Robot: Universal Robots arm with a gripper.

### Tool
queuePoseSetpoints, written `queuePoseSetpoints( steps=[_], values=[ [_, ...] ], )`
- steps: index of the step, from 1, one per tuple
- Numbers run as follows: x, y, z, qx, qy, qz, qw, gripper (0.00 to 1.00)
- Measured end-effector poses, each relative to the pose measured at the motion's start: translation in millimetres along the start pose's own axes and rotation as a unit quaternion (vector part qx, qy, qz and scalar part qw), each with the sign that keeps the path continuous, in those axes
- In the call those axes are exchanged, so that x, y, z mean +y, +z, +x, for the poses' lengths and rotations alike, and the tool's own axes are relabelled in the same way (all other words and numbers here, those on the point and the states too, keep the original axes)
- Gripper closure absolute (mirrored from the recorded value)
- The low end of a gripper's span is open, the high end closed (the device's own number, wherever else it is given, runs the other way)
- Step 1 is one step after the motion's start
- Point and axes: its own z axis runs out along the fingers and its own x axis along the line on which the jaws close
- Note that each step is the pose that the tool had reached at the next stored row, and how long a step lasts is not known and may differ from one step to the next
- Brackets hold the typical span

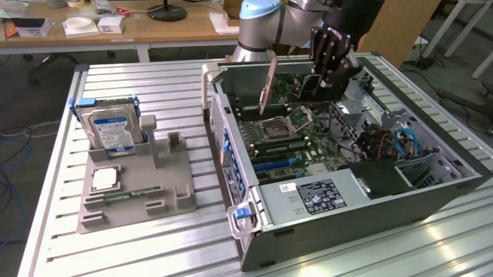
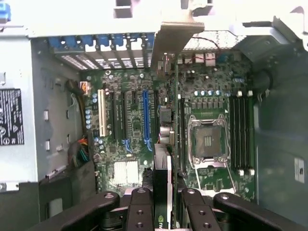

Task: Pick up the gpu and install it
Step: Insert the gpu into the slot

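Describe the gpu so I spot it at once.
Find the open computer case on the exterior view's right. Above its motherboard the gripper holds the gpu: a thin dark card, unlike the thick blue-labelled hard drive outside.

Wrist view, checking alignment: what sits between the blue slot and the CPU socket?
The gpu, held edge-on by the gripper, as the wrist view shows.

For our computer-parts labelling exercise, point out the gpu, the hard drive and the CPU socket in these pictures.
gpu [image 1: 267, 86], exterior view, middle of its dark face.
hard drive [image 1: 113, 131], exterior view, on its blue label.
CPU socket [image 2: 208, 140], wrist view, centre of the socket.
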Motion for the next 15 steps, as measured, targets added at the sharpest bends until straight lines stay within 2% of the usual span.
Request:
queuePoseSetpoints(
  steps=[4,9,15],
  values=[
    [0.0,0.0,0.0,0.0011,-0.029,-0.0003,0.9996,0.73],
    [0.0,0.0,0.0,0.0019,-0.057,-0.0007,0.9984,0.73],
    [0.0,0.0,0.0,0.0019,-0.059,-0.0007,0.9983,0.73]
  ],
)
